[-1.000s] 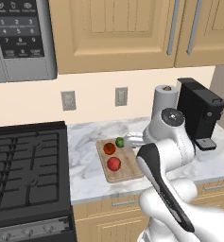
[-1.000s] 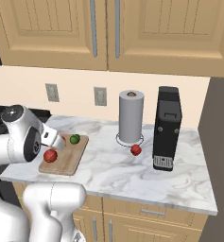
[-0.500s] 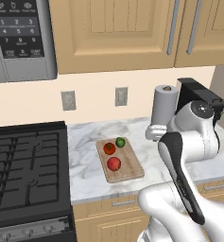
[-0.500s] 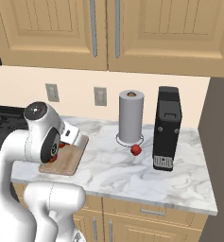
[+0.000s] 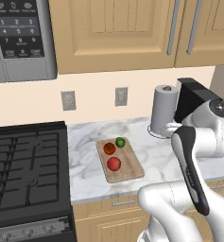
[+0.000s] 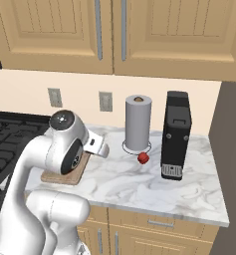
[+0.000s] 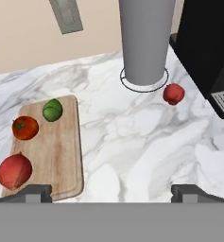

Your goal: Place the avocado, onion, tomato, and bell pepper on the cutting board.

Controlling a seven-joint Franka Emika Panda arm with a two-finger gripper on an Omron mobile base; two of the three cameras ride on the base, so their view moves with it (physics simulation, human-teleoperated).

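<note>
The light-brown cutting board (image 5: 128,168) (image 7: 61,151) lies on the marble counter, and its corner (image 6: 69,175) shows below my arm. On it sit the green avocado (image 5: 120,142) (image 7: 52,109), the orange-red tomato (image 5: 109,148) (image 7: 25,127) and the larger reddish onion (image 5: 114,163) (image 7: 14,171). The red bell pepper (image 6: 143,158) (image 7: 173,93) rests on the counter off the board, at the foot of the paper towel roll. My gripper (image 7: 112,194) hovers open and empty above the counter between the board and the pepper.
A grey paper towel roll (image 5: 164,111) (image 6: 138,123) stands at the back. A black coffee machine (image 6: 176,134) (image 7: 203,47) is right beside it, close to the pepper. The stove (image 5: 23,165) borders the counter on the left, under a microwave (image 5: 19,38).
My arm has swung right, from over the cutting board toward the paper towel roll. The three vegetables on the board and the pepper have stayed put. The gripper stays open.
</note>
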